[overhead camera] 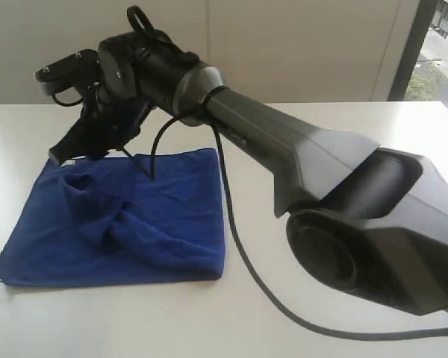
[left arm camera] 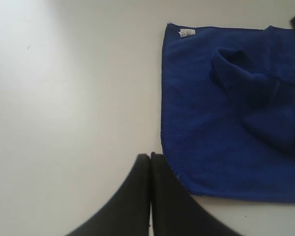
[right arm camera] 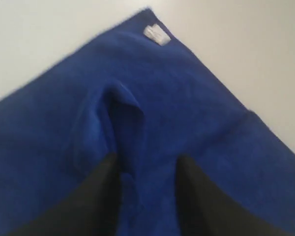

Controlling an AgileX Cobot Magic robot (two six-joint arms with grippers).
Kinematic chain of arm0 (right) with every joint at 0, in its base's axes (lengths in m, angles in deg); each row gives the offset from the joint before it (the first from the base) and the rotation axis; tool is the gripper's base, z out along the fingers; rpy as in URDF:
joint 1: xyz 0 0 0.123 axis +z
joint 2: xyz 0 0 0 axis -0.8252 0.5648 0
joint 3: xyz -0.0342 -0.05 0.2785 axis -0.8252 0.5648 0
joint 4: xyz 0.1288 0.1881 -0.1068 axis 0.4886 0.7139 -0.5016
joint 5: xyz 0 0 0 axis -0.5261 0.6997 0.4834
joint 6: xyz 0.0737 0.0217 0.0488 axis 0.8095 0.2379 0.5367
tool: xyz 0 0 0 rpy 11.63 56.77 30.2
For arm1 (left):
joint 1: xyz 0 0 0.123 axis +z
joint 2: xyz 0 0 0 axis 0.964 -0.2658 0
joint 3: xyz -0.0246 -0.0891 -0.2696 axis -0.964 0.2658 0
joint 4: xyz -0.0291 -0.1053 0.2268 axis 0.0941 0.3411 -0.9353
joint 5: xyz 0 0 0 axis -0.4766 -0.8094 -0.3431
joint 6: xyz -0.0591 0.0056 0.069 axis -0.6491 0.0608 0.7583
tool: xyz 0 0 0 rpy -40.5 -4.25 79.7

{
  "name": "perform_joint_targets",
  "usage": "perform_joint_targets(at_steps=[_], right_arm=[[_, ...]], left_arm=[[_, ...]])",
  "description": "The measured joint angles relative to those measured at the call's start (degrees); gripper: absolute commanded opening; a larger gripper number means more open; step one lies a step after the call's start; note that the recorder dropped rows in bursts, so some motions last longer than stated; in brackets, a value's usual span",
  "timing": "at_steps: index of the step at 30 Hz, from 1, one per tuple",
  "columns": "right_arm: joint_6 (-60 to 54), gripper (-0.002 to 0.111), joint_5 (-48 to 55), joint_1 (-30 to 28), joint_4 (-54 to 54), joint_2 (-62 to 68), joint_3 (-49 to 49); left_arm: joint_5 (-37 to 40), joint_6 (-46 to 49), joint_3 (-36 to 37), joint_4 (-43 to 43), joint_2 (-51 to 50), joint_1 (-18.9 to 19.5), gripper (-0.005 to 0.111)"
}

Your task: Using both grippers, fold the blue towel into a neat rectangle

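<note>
a: outside: blue towel (overhead camera: 172, 239) on the table (overhead camera: 343, 127), ridge (overhead camera: 97, 212) bunched mid-cloth; right claw (overhead camera: 67, 153) over the cloth.
b: left wrist: left claw (left arm camera: 150, 160) pinched closed, empty, beside the edge.
a: right wrist: jaws parted high above the towel, holding nothing; closing here wouldn't touch it.

The white table (overhead camera: 134, 321) carries the blue towel (overhead camera: 157, 239) — rumpled into a ridge under the right fingers (right arm camera: 101, 196), its corner just beside the left fingers (left arm camera: 137, 196).
</note>
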Motion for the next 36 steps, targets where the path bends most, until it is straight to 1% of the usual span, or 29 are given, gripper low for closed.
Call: perform_joint_targets(at_steps=[1,3,5,9,12,21,29,36], right_arm=[[-0.5,-0.001,2.9,-0.6,-1.2,-0.4,0.0],[-2.8,0.000,8.4,-2.2,-2.6,-0.7,0.0],[-4.7,0.000,11.4,-4.5,-3.2,-0.7,0.3],[-5.9,0.000,12.7,-10.0,-2.3,-0.7,2.3],[-7.0,0.000,12.9,-12.0,-2.2,-0.7,4.4],[-12.2,0.000,13.1,-11.9,-1.3,-0.8,12.8],[-13.1,0.000,12.9,-11.9,-0.1,-0.8,15.6],[-13.4,0.000,9.5,-11.9,1.2,-0.3,18.2]], left_arm=[[0.0,0.0,0.0,0.0,0.0,0.0,0.000],[0.0,0.0,0.0,0.0,0.0,0.0,0.000],[0.0,0.0,0.0,0.0,0.0,0.0,0.000],[0.0,0.0,0.0,0.0,0.0,0.0,0.000],[0.0,0.0,0.0,0.0,0.0,0.0,0.000],[0.0,0.0,0.0,0.0,0.0,0.0,0.000],[0.0,0.0,0.0,0.0,0.0,0.0,0.000],[0.0,0.0,0.0,0.0,0.0,0.0,0.000]])
